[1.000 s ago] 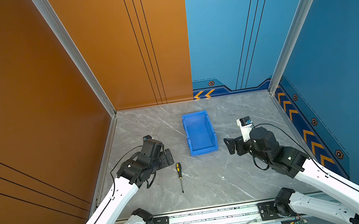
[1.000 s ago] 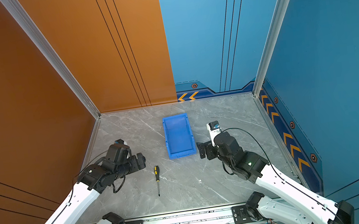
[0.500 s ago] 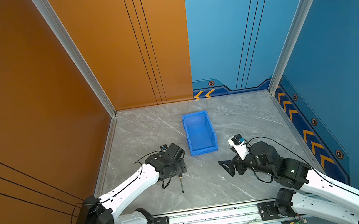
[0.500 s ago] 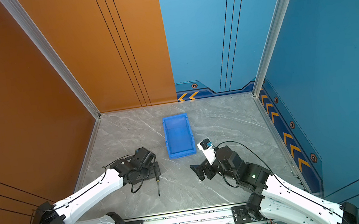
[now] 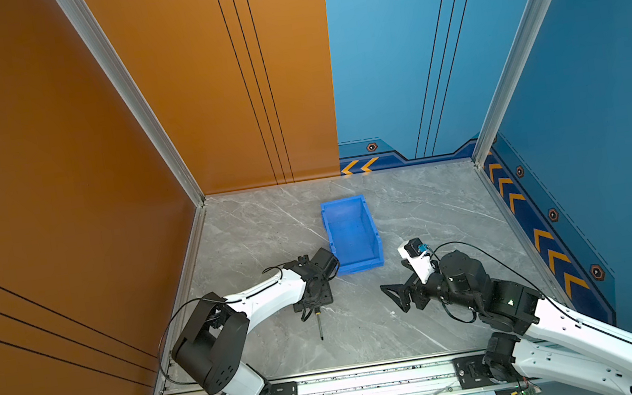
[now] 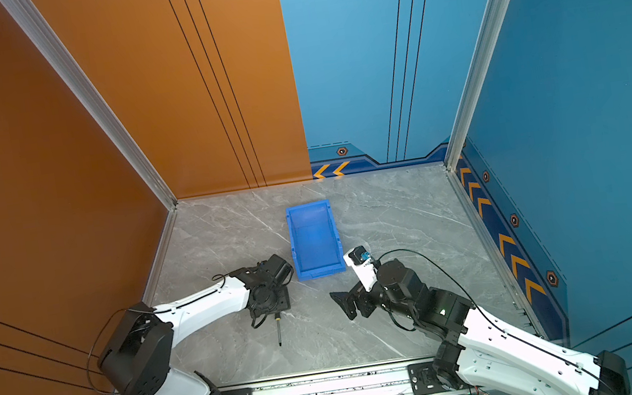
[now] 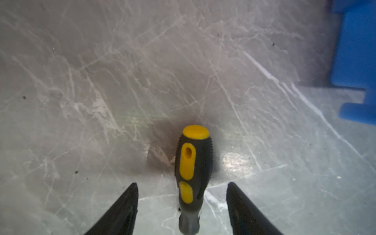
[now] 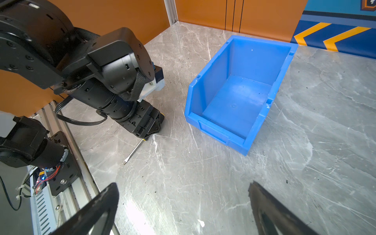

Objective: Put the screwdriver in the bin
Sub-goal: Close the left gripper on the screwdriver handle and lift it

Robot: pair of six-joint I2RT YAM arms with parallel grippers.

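The screwdriver [image 5: 319, 326] lies on the grey marble floor, its thin shaft pointing at the front rail, a little left of the blue bin [image 5: 359, 266]. My left gripper [image 5: 316, 305] stands over its black and yellow handle [image 7: 193, 162]. In the left wrist view the left gripper [image 7: 181, 184] is open, one finger on each side of the handle with a gap to both. The right gripper [image 5: 397, 298] hovers open and empty in front of the bin [image 8: 211, 81], which has nothing in it. The screwdriver [image 6: 278, 329], the bin [image 6: 320, 272] and the shaft [image 8: 134, 150] show in the other views too.
An orange wall closes the left side and a blue wall the right; the back wall is orange on its left half and blue on its right. A metal rail [image 5: 373, 379] with both arm bases runs along the front edge. The bin's lowered short end faces the front.
My left arm has swung from the left onto the screwdriver's handle and come down on it. The right gripper has pulled back toward the front and turned left. The screwdriver lies where it was.
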